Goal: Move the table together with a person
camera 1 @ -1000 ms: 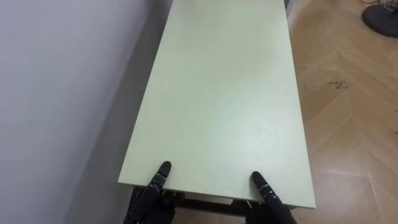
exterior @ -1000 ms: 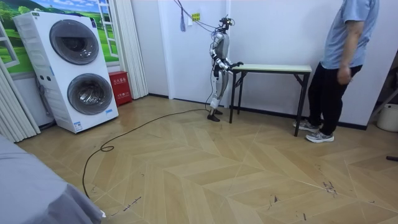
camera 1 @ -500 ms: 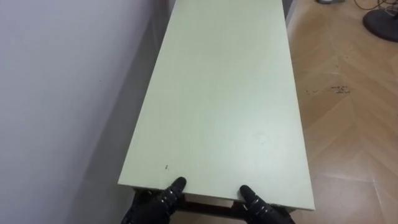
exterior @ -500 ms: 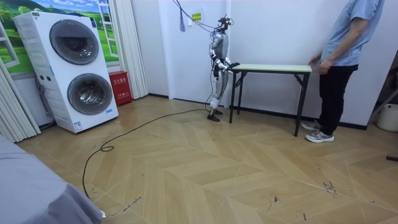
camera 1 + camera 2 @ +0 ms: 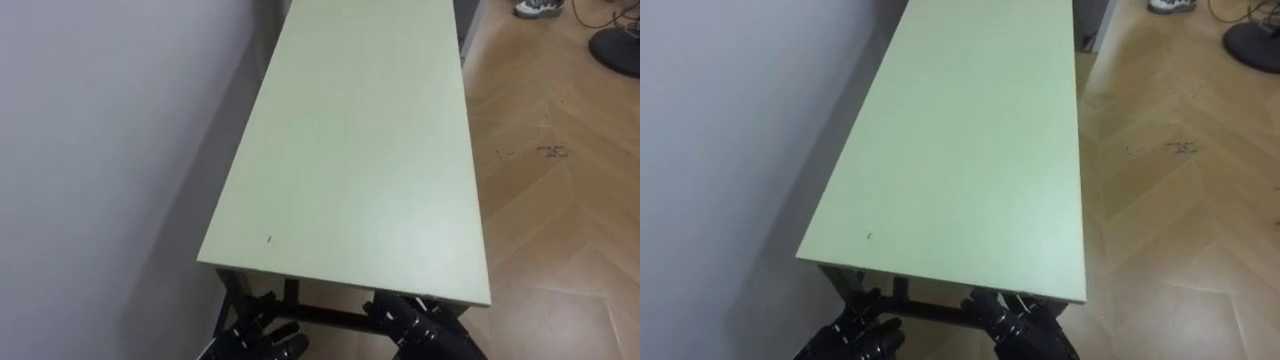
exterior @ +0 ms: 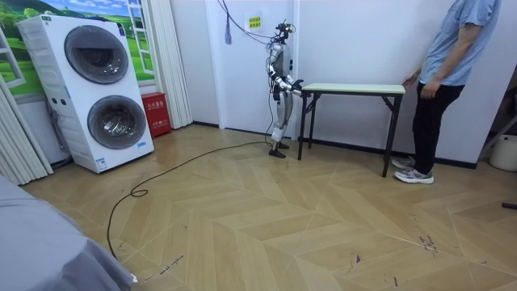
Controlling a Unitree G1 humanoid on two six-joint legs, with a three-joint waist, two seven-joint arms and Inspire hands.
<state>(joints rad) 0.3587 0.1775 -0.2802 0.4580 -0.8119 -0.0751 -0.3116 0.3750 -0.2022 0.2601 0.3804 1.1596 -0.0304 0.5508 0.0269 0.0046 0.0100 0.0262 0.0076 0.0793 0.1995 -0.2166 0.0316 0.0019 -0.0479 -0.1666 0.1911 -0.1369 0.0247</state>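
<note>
Pale-green top: table (image 5: 350, 150) fills the frame's middle, its long side just beside the wall (image 5: 100, 150) at left, wood floor (image 5: 560, 200) at right.
Left hand (image 5: 252, 338): bottom edge, left of centre, below the table's near end; fingers spread and loose, holding nothing.
Right hand (image 5: 418, 325): bottom edge, right of centre; likewise splayed and empty.
Person (image 6: 444, 73): at the far end in the room view, apparently touching the top.
Handling: stiff, long, probably moderately heavy; smooth top likely slippery.
Hold: under the near rim or the dark rail (image 5: 320, 316), one hand each side.
</note>
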